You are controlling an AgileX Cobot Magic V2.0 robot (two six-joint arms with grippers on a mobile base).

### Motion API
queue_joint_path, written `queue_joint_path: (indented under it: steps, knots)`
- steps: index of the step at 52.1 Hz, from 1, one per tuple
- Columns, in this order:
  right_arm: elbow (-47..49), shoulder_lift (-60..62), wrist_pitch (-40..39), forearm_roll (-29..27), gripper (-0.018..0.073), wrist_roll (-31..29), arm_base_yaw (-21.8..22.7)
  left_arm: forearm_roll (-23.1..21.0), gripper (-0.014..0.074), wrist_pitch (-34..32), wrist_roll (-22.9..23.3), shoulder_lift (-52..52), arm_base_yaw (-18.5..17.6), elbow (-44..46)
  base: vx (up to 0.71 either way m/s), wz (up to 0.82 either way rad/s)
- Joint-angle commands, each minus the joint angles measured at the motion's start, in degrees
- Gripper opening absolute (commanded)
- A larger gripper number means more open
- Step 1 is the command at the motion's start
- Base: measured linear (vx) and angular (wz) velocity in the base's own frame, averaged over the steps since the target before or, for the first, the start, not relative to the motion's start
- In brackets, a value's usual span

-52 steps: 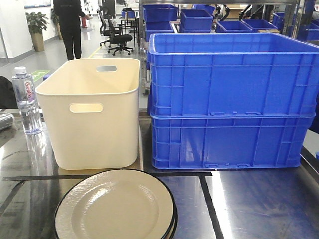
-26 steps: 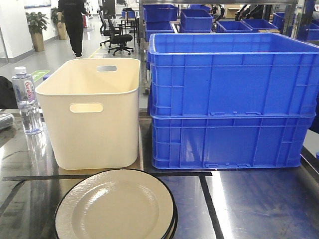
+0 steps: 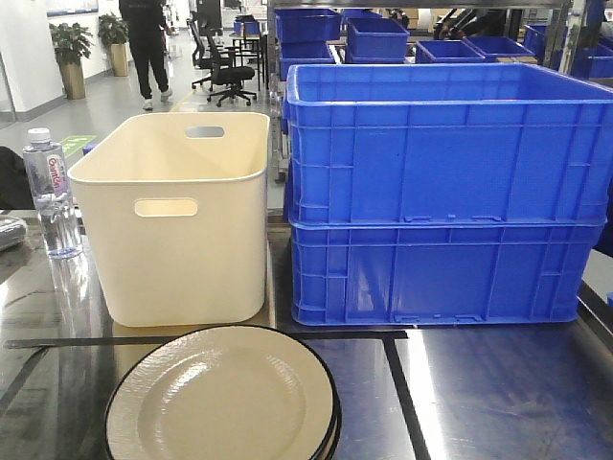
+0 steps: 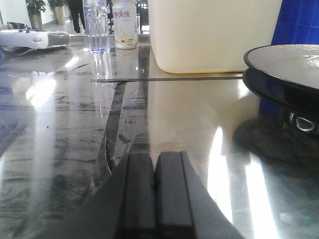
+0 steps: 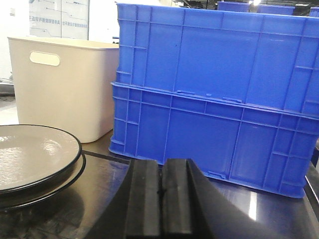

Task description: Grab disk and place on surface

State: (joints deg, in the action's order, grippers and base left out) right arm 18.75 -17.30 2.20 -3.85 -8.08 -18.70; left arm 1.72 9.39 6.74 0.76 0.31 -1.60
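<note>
Since 1 second ago nothing on the table has shifted; only the person in the far aisle has walked further off. The plates, bins and bottle sit as they did.

Going left to right: a water bottle stands at the far left of the surface, the shiny steel tabletop crossed by black tape lines. Next comes the cream bin, then 2 stacked blue crates just beside it on the right.

The disk is a cream plate with a black rim, lying flat near the front edge, in front of the cream bin. It seems to rest on top of a 2nd plate, whose rim shows just beneath.

The left gripper hovers low over the steel to the left of the plates, jaws pressed together on nothing. The right gripper sits to their right, jaws likewise closed and empty.

The plate looks rigid, glossy and probably slippery, likely enamel or ceramic, so it may chip if dropped. The raised overhanging rim is the sensible place to pinch, taking only the top plate.
</note>
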Motion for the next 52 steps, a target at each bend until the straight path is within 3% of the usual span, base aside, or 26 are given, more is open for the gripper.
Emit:
queue_joint_path:
  steps: [1,22,34,41,47,52]
  knots:
    - [1.78,-0.50,-4.78,0.21,-0.0009,-0.15,0.19,0.22,-0.0001,-5.01,0.64,0.70,-0.39,-0.74,0.00,0.00]
    - [0.63,-0.50,-0.26,-0.16,-0.0009,3.41,0.19,0.22,-0.0001,-5.01,0.64,0.70,-0.39,-0.74,0.00,0.00]
    - [-14.21,6.49,-8.33,0.84,-0.0009,3.52,0.35,0.22,-0.0001,-5.01,0.64,0.70,-0.39,-0.74,0.00,0.00]
    - [-21.37,14.00,-7.76,1.57,-0.0009,5.78,4.47,0.22,-0.0001,-5.01,0.64,0.70,-0.33,-0.74,0.00,0.00]
    - [-21.50,18.76,-1.37,3.22,-0.0009,8.08,9.52,0.22,-0.0001,-5.08,0.64,0.59,-0.33,-0.74,0.00,0.00]
    - [-21.56,18.59,-0.42,3.85,-0.0009,8.65,10.42,0.22,-0.0001,-5.00,0.64,0.68,-0.31,-0.74,0.00,0.00]
